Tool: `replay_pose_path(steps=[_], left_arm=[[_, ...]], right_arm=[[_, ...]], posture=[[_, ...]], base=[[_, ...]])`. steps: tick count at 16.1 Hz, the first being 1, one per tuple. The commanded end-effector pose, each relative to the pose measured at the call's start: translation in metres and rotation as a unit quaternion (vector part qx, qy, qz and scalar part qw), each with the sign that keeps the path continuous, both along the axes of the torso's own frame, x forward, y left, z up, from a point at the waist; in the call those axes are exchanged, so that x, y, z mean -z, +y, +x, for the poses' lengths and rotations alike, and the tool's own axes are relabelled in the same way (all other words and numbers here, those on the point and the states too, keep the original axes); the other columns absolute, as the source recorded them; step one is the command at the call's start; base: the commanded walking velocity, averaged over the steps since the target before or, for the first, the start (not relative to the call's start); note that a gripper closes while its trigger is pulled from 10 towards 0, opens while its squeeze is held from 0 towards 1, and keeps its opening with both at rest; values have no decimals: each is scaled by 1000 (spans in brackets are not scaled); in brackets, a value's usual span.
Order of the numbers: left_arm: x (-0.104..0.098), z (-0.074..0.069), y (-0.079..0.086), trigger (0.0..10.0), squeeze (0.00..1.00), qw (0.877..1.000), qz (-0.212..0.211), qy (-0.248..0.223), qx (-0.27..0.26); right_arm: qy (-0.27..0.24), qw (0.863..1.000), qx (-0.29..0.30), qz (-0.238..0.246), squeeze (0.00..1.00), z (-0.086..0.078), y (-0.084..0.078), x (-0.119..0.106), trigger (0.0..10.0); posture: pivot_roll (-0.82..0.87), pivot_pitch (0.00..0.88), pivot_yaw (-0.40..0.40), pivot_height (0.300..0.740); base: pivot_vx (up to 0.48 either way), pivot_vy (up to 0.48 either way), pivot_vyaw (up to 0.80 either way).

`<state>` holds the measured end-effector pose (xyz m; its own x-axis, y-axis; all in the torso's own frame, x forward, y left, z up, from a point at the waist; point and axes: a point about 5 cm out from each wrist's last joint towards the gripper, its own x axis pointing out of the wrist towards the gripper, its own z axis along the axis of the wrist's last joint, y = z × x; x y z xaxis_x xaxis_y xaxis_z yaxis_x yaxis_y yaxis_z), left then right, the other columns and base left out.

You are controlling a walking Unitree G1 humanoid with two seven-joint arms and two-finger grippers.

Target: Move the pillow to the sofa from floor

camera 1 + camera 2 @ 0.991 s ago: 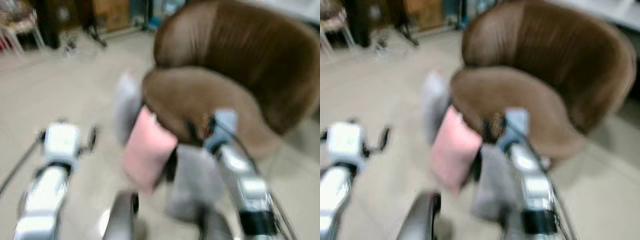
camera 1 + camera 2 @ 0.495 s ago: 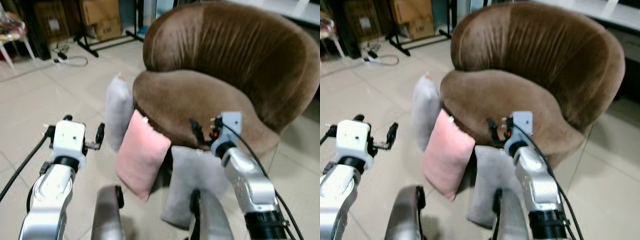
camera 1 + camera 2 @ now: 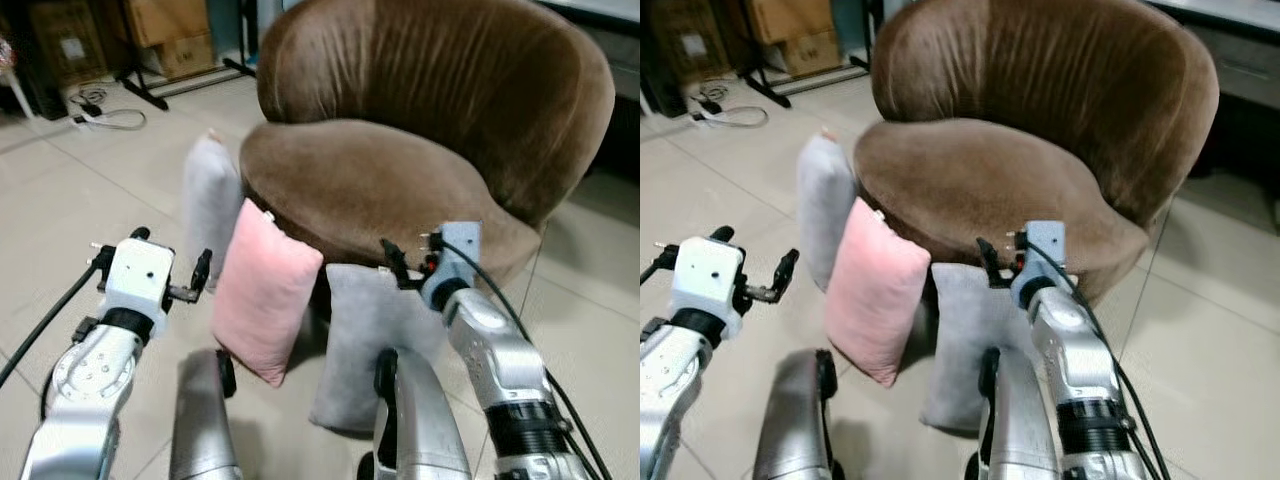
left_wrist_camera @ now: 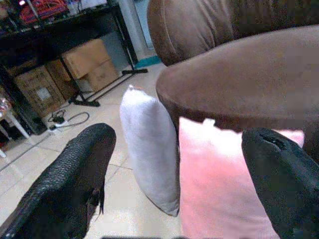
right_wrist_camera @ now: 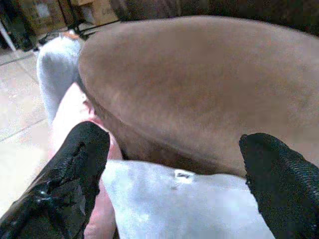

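- Floor (image 3: 60, 190): pale tiles. A white cable and cardboard boxes (image 3: 165, 35) lie well back on the left, clear of the work area.
- Left gripper (image 3: 170, 280): raised in front of the robot, near the pink pillow but apart from it. The jaws stand wide and hold nothing; the left wrist view shows both fingers (image 4: 65, 184) spread, with the pillows in the gap beyond them.
- Far grey pillow (image 3: 210, 205): upright on the floor, leaning on the left side of the sofa base.
- Pink pillow (image 3: 262, 290): on the floor, tilted, its upper corner resting against the front edge of the sofa seat. It sits between the two grey pillows.
- Near grey pillow (image 3: 365, 335): on the floor, leaning on the sofa front, just beside the pink one.
- Right gripper (image 3: 400, 268): held above the top edge of the near grey pillow, close to the sofa seat. The jaws are wide apart and empty; contact with the pillow cannot be confirmed.
- Sofa (image 3: 430, 110): round, brown; nothing lies on its seat.
- Progress: judged as the approach stage. No pillow is gripped or lifted. Grasping, raising and placing on the seat all remain to be done.
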<state>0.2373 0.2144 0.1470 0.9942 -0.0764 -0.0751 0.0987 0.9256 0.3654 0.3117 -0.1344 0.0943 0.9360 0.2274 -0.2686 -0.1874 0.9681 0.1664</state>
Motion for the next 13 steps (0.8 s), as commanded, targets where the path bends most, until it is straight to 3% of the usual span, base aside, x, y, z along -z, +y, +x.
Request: replay_pose_path(steps=[1, 3, 4, 7, 9, 10, 13], left_arm=[[-1, 1, -2, 10000, 0, 1000, -2, 3, 11], [-2, 0, -2, 10000, 0, 1000, 2, 7, 18], [-1, 0, -6, 10000, 0, 999, 1, 17, 35], [8, -4, -19, 10000, 0, 994, -10, 48, 94], [11, -8, -27, 10000, 0, 990, -18, 61, 129], [11, -9, -28, 10000, 0, 988, -19, 65, 137], [11, -12, -31, 10000, 0, 985, -18, 74, 155]], right_arm=[[1, 1000, -7, 1, 0, 3, 4, 1, 10000], [24, 1000, -5, -8, 0, 6, 6, 8, 10000], [26, 999, -21, 2, 1000, 8, 11, 10, 10000], [63, 997, 19, -28, 1000, 18, 4, 21, 10000], [58, 994, 22, -86, 1000, 26, -2, 21, 10000], [51, 996, 31, -68, 1000, 31, -3, 19, 10000], [80, 987, 89, -104, 1000, 39, -14, 24, 10000]], posture=[[24, 0, -80, 385], [30, 0, -75, 365], [20, 0, -63, 365], [-1, 0, -51, 365], [-14, 0, -49, 365], [-15, 0, -51, 365], [-16, 0, -51, 365]], base=[[0, 0, 0], [0, 0, 0], [0, 0, 0], [0, 0, 0], [0, 0, 0], [0, 0, 0], [0, 0, 0]])
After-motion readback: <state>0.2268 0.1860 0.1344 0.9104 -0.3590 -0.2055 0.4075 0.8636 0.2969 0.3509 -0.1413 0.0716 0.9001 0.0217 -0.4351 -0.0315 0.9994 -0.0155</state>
